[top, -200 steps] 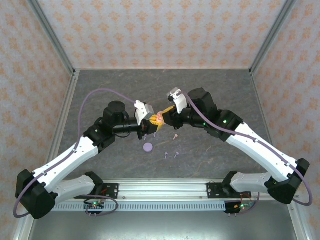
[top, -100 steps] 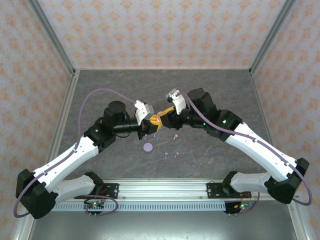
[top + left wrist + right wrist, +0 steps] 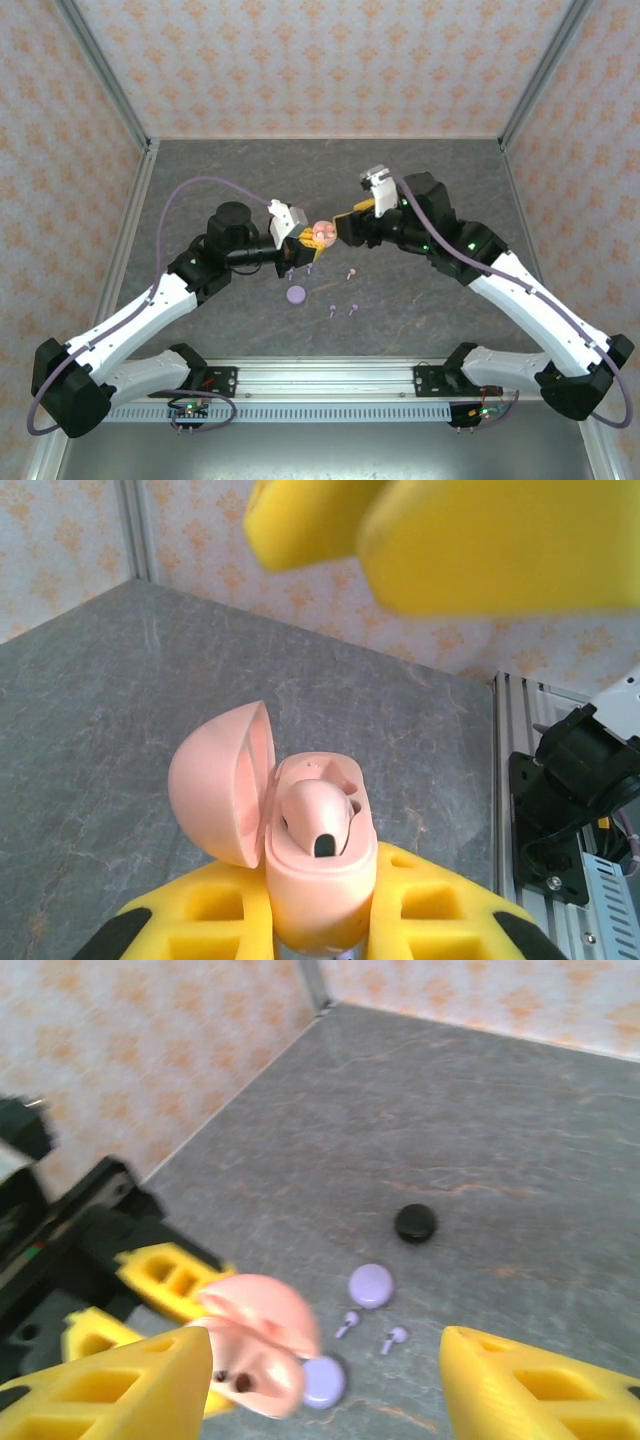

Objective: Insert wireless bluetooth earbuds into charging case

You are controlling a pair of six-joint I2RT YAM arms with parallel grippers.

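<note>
While the left end effector (image 3: 320, 922) clamps the pink case (image 3: 310, 865), the right end effector (image 3: 328, 1385) has parted, retreating.

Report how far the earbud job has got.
Done: one pink earbud sits in the open pink case. In hand: the left gripper clamps that case above the table; the right gripper is open and empty beside it. Left: a second pink earbud and four lilac earbuds lie loose on the table, not yet in any case.
</note>
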